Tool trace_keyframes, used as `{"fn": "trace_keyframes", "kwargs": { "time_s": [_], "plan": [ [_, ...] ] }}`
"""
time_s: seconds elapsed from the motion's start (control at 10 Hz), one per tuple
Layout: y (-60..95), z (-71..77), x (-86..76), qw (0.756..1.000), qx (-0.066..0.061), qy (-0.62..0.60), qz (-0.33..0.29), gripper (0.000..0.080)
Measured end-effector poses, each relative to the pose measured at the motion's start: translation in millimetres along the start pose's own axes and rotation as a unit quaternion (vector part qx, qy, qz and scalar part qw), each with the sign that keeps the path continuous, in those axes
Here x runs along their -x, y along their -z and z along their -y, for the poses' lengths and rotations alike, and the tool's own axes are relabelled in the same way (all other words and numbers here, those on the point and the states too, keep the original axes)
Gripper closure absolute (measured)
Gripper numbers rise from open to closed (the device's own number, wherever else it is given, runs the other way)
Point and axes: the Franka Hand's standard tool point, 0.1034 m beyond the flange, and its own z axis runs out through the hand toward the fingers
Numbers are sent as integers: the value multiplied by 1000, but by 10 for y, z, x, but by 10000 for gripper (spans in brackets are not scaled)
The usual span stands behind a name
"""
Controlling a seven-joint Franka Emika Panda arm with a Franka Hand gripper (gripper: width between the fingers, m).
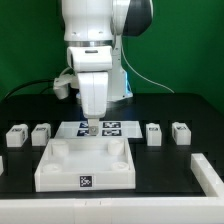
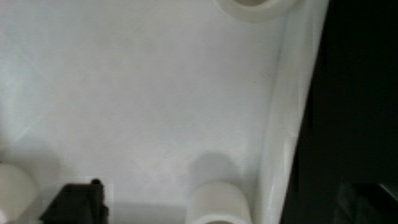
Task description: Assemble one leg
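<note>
The gripper (image 1: 90, 128) is hovering above the tray's (image 1: 55, 175) far rim, its fingers (image 2: 75, 200) sitting spread wide and pinching nothing, while legs (image 1: 41, 133) are lying either side of the tray.

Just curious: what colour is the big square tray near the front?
The tray is white, with a black-and-white tag; exterior view shows it best.
</note>
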Motion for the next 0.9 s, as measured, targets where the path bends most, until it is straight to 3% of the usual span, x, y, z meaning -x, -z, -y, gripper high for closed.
{"fn": "trace_keyframes", "kwargs": {
  "time_s": [0.1,0.2,0.5,0.7,0.9],
  "plan": [
    [-133,67,13,1000,-1,2,-4,150],
    [-303,179,40,1000,-12,-5,-9,150],
    [-444,270,30,999,-27,-8,-15,150],
    [-472,278,43,999,-29,-12,-16,150],
    [-476,284,42,999,-30,-12,-16,407]
  ]
}}
